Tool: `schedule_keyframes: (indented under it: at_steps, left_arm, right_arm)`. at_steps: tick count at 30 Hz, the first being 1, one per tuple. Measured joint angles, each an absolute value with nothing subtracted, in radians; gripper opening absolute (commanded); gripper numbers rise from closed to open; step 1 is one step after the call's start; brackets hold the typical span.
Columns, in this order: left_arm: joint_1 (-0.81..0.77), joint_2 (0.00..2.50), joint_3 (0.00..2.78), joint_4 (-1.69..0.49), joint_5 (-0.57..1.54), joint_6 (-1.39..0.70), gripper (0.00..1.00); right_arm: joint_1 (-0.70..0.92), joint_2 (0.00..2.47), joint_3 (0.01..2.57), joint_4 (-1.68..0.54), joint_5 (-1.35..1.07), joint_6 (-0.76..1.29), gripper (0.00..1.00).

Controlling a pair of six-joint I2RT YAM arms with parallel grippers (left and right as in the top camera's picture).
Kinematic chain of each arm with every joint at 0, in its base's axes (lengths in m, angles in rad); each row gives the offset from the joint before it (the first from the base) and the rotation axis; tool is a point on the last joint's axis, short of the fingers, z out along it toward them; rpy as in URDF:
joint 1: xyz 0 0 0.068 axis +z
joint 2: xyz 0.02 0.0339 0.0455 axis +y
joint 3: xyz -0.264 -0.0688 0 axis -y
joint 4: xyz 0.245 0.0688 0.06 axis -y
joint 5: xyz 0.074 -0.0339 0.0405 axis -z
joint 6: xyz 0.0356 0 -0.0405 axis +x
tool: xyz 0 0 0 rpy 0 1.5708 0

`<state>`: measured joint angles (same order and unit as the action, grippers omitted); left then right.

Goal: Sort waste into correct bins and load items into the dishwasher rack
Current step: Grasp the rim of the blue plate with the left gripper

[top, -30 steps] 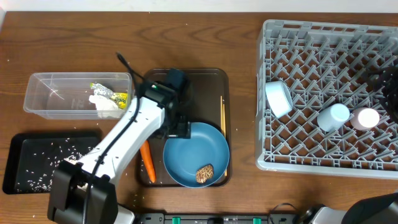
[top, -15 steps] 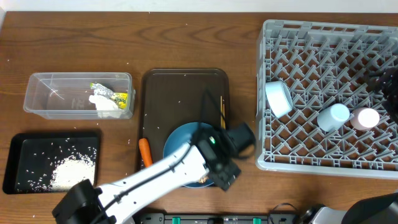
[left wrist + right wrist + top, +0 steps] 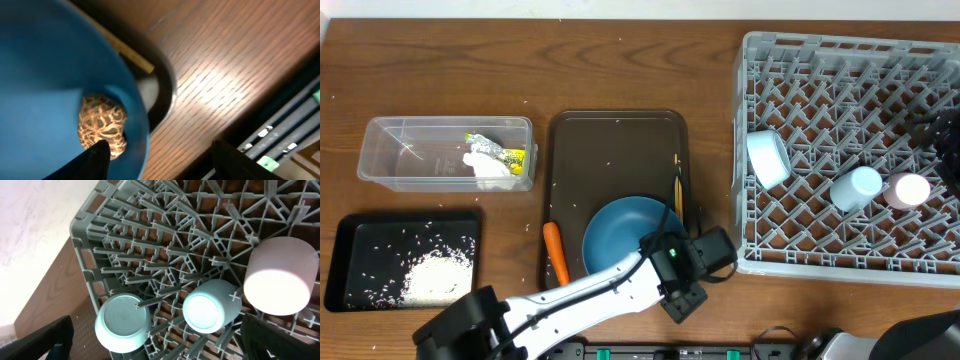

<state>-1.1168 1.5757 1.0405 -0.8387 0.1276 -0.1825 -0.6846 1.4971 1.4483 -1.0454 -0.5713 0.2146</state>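
Nearly at the next pick

We judge the step in hand to be clearing the small brown lumpy food piece [image 3: 102,125] off the large round blue plate [image 3: 625,232], which sits on the dark brown serving tray [image 3: 615,130] at lower centre of the overhead view. Our left gripper [image 3: 159,150] hangs at the plate's lower right rim, fingers [image 3: 95,160] spread wide, holding nothing; one finger is just beside the lump, the other out over the wooden table [image 3: 215,75]. Next we should shift in until the lump lies between the fingers, drop, close, then carry it, we think, to the black tray [image 3: 350,235] with the rice [image 3: 430,275] at lower left. Our right gripper [image 3: 157,340], also wide and empty, hovers over the rack [image 3: 820,80] holding the white bowl [image 3: 120,330], light blue cup [image 3: 206,311] and pink cup [image 3: 280,275]
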Motion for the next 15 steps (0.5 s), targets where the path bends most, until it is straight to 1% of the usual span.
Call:
schedule_keyframes:
  at_steps: [4, 9, 11, 13, 15]
  left_arm:
    - [-1.113, 1.587, 1.037, -0.815, 0.128, -0.180, 0.58]
    - [-1.113, 1.655, 1.036, -0.803, 0.128, -0.168, 0.53]
    - [-1.113, 1.691, 1.033, -0.804, 0.127, -0.161, 0.48]
    - [-1.113, 1.711, 1.026, -0.804, 0.127, -0.154, 0.46]
    - [-1.110, 1.715, 1.021, -0.806, 0.128, -0.154, 0.42]
  right_arm:
    - [-0.685, 1.497, 1.448, -1.055, -0.571, 0.215, 0.99]
    - [-0.685, 1.497, 1.448, -1.061, -0.571, 0.215, 0.99]
    - [-0.685, 1.497, 1.448, -1.065, -0.571, 0.215, 0.99]
    - [-0.685, 1.497, 1.448, -1.069, -0.571, 0.215, 0.99]
    - [-0.685, 1.497, 1.448, -1.075, -0.571, 0.215, 0.99]
